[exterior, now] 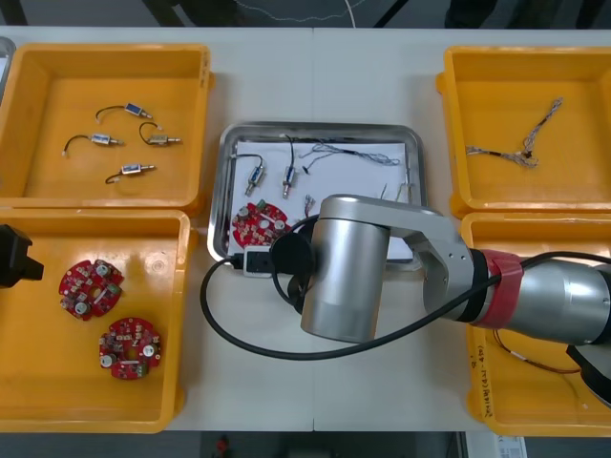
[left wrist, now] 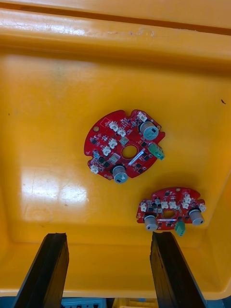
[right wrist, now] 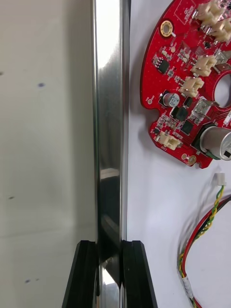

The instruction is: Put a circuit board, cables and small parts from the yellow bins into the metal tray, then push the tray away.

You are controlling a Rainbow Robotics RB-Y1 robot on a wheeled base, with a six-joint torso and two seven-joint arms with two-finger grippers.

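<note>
Well, in the front view the metal tray (exterior: pixel 412 143) sits in the middle of the frame between the yellow bins, white inside. A round red circuit board (exterior: pixel 260 222) lies in its lower left corner, two small metal parts (exterior: pixel 256 175) sit just above it, and thin cables (exterior: pixel 348 153) trail across its upper right. My right arm (exterior: pixel 353 267) reaches in from the right edge and covers the tray's lower edge. My left arm (exterior: pixel 13 256) juts in at the left edge, over the lower left bin (exterior: pixel 181 315), where two more boards (exterior: pixel 91 286) lie.

In the right wrist view my right gripper (right wrist: pixel 109 274) is clamped on the tray's shiny rim (right wrist: pixel 109 120). My two black fingers (right wrist: pixel 86 274) press it from either side, apart only by its thickness. On the white side of the rim the circuit board lies well ahead of my fingertips and clear of the rim. A red and yellow cable (right wrist: pixel 207 226) curls between it and my nearer finger.

In the left wrist view my left gripper (left wrist: pixel 108 272) hangs over the bin with its fingers spread wide, holding nothing. One board lies just beyond one fingertip. The other lies farther ahead, roughly in line with the gap.
</note>
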